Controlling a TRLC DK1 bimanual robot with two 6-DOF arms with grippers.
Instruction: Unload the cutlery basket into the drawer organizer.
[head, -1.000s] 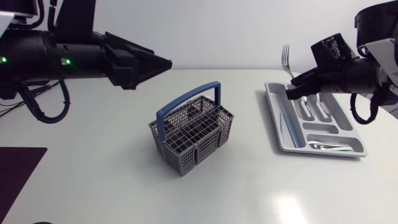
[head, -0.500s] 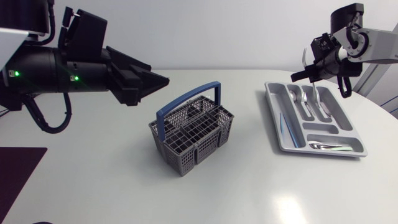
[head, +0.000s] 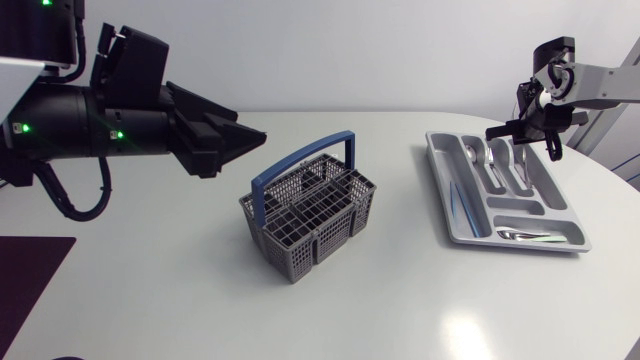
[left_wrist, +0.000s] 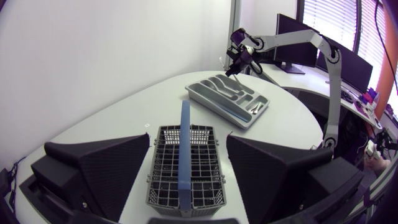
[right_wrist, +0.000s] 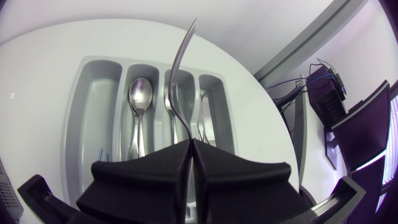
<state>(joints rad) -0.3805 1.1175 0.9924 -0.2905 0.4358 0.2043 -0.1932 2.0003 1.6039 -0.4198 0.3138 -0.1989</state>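
Observation:
The grey cutlery basket (head: 308, 212) with a blue handle (head: 300, 165) stands mid-table; the left wrist view shows no cutlery in it (left_wrist: 183, 174). My left gripper (head: 255, 135) hovers to its left, open, with the basket ahead of and below the wide-apart fingers (left_wrist: 188, 144). The grey drawer organizer (head: 455, 232) lies at the right. Above its far end my right gripper (head: 528, 128) is shut on a fork (right_wrist: 177, 68), whose thin metal stem sticks out ahead of the fingers (right_wrist: 189, 144) over the middle compartments.
In the organizer (right_wrist: 93, 99) lie a spoon (right_wrist: 140, 102), other forks (right_wrist: 169, 109) and a piece in the outer slot. Two thin blue sticks lie in the long side slot. The table's edge curves close behind the organizer.
My right gripper has carried the fork across and lower over the organizer's far end and turned it partway. The left arm has drawn back slightly to the left.

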